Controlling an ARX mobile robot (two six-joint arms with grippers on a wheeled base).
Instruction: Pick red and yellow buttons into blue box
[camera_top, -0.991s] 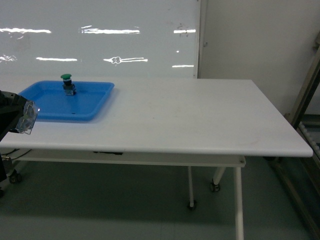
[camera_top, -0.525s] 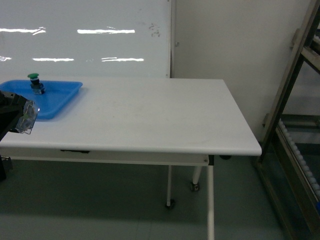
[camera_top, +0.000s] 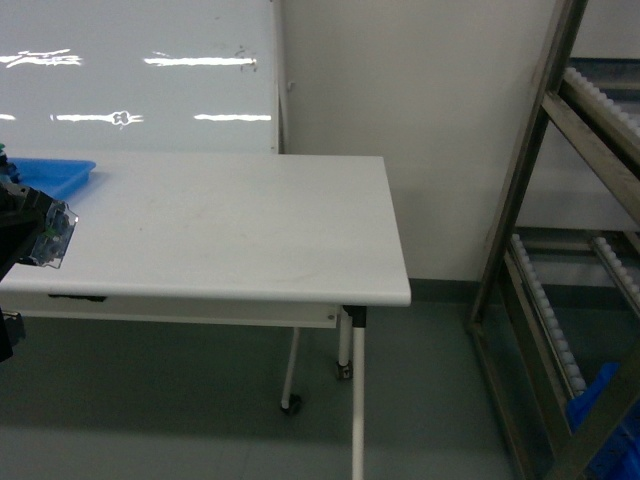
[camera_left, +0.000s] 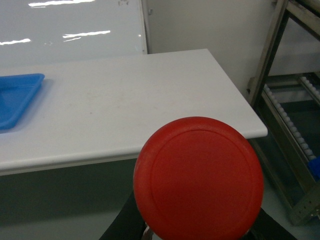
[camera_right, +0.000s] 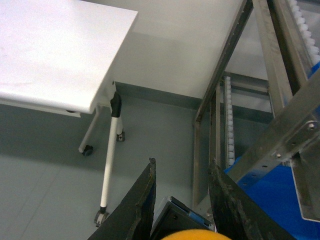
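The red button (camera_left: 199, 180) sat in the left gripper (camera_left: 195, 232), its round cap filling the wrist view. The right gripper (camera_right: 182, 200) had its fingers closed around the yellow button (camera_right: 196, 235), low in its view. Both looked small, hard and light, with smooth caps, so holding the blocky body seemed safest. The blue box (camera_top: 610, 420) waited low in the metal rack (camera_top: 540, 200), beside the white table (camera_top: 230, 230).
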